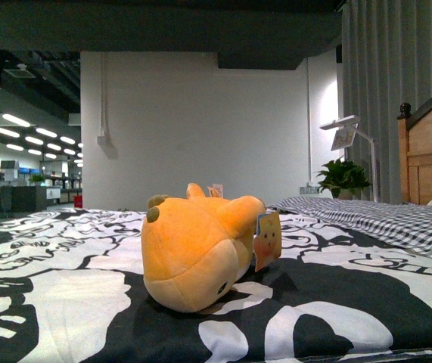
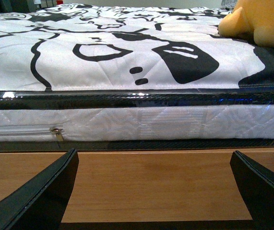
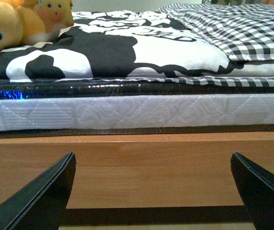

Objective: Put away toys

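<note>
The plush toy (image 1: 200, 253) lies on top of the mattress (image 2: 175, 122), on the black-and-white cover (image 1: 64, 302), set back from the mattress's near edge. It seems to be tipped onto its side, head toward the robot, though from this low angle its limbs are hard to sort out. A paper tag (image 1: 268, 240) hangs at its flank. A checked quilt (image 1: 397, 219) covers the part of the mattress further toward the headboard (image 1: 427, 151).

Both arms are low, below the mattress and facing the wooden side rail (image 2: 151, 177) that carries it. The left gripper (image 2: 153, 153) has its fingers spread wide with nothing between them. The right gripper (image 3: 152, 155) is spread just the same and is also empty. Neither touches the rail or the mattress.

By the look of it, the task is at its first step: the reach for the toy has not begun. The toy shows at the inner corner of each wrist view, so it sits above the mattress edge roughly between the two arms, and either could take it.

The next move calls for lifting one arm clear of the mattress's edge, carrying it in over the cover, and lowering the spread fingers around the soft body. The plush will give, so a deep, centred grip should hold better than a pinch on a limb or the tag. No box or bin for the toy appears in any view.
</note>
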